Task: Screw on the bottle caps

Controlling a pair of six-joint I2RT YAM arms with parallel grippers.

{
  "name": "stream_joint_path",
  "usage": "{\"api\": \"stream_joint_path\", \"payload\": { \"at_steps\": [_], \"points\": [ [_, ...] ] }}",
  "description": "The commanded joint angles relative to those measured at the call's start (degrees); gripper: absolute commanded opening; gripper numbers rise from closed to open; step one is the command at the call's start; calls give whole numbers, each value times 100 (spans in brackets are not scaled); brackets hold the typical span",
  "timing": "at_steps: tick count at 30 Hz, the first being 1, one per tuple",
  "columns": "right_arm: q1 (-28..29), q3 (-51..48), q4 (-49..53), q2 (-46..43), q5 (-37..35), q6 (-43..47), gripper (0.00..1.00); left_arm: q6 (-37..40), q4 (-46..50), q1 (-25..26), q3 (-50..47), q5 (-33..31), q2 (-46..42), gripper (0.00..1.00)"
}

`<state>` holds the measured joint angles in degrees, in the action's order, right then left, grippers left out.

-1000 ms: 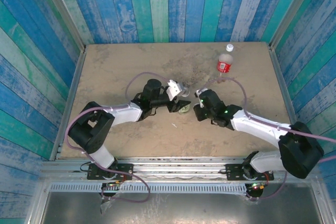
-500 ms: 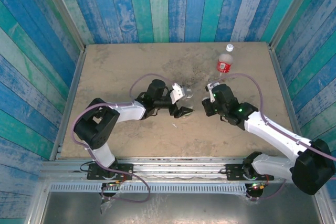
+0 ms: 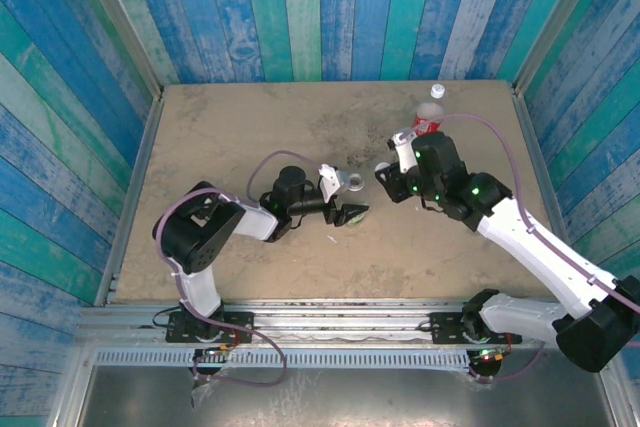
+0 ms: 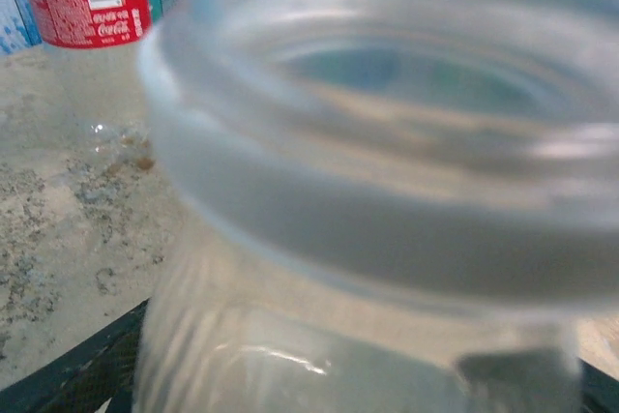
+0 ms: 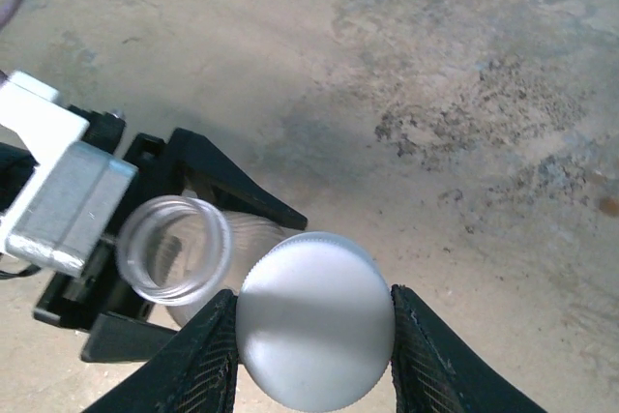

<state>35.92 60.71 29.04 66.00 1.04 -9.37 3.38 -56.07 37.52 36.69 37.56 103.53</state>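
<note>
Right pincer (image 5: 314, 338) is closed on a white cap (image 5: 314, 311). The cap sits flat between both fingers (image 5: 208, 360), touching each, top face toward the wrist camera. Left pincer (image 3: 347, 211) sits low over the mid table (image 3: 220, 137), with the open bottle (image 5: 174, 249) between its black fingers (image 5: 237, 186). The fingers splay out on either side of the bottle body; can't tell if they actually clamp it or just bracket it. The bottle's neck is uncapped and its rim is clear and round. Left wrist view has that rim (image 4: 387, 171) very close and blurred.

In the right wrist view the held cap is just beside the open neck, to its lower right. It overlaps the bottle's shoulder and is not on the threads. Cap and neck look apart, though the height gap is unclear. From above, the right pincer tip (image 3: 384, 174) is near the bottle, to its right.

Red-label bottle (image 3: 427, 125) stands upright at the far right of the table, behind the right arm. It has a white cap on top (image 3: 437, 92), well apart from both pincers.
</note>
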Motion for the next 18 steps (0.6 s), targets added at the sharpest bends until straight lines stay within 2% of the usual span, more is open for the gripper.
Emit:
{"api": "stream_joint_path", "payload": {
  "at_steps": [1, 5, 10, 13, 18],
  "points": [
    [1, 360, 459, 190, 335, 185, 40, -101, -640, 28, -108, -108, 246, 75],
    [69, 744, 583, 405, 515, 254, 40, -128, -862, 28, -212, -223, 290, 74],
    [225, 1068, 730, 701, 520, 339, 40, -227, -1246, 25, -358, -459, 350, 81],
    [293, 1193, 799, 856, 520, 357, 40, -327, -1564, 27, -469, -617, 400, 82],
    [362, 1297, 813, 1057, 555, 342, 40, -518, -1935, 23, -504, -551, 609, 69]
  ]
}}
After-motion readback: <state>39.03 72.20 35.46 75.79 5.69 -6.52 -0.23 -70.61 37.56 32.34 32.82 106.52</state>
